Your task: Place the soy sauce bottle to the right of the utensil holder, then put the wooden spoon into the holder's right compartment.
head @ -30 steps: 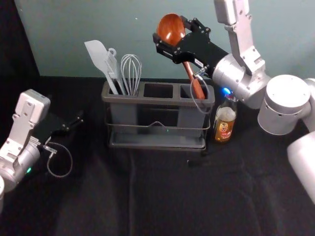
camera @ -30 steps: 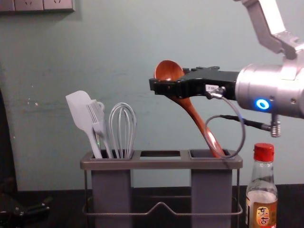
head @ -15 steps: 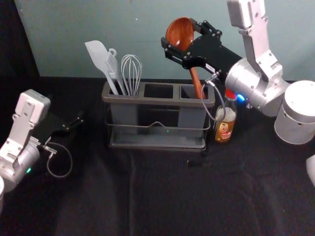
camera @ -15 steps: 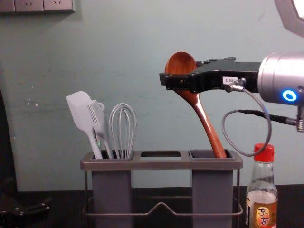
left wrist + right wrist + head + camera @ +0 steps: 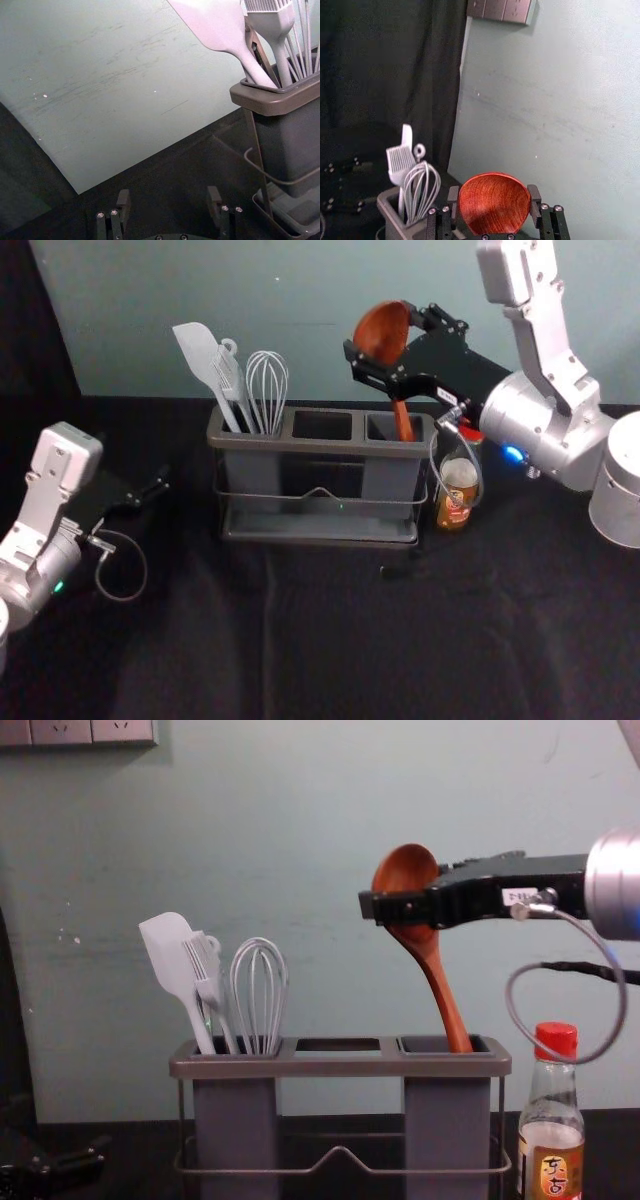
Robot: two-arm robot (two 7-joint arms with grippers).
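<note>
- My right gripper [image 5: 385, 332], above the right end of the holder, has its jaws closed on the bowl of the reddish-brown wooden spoon [image 5: 437, 975].
- The spoon leans slightly, handle down; its end seems to be just in the mouth of the grey plastic right compartment [image 5: 445, 1120] of the holder.
- I judge the second step in hand: insertion begun, release to follow. Next I'd steer the handle upright and lower it, clear of the holder's rim, before letting go.
- The long grey wire-framed utensil holder [image 5: 300, 445] stands upright, pale utensils in its left compartment.
- The clear glass soy sauce bottle with red cap [image 5: 555, 1130] stands upright just beside the holder's right side, so I count that step done.
- My left gripper [image 5: 168, 197] is parked left of the holder, jaws spread and holding nothing.
- The holder's front rim hides the handle's tip, so I can't tell its depth. The chest view cuts off the bottle's base; in the head view a cable loop crosses the bottle.
</note>
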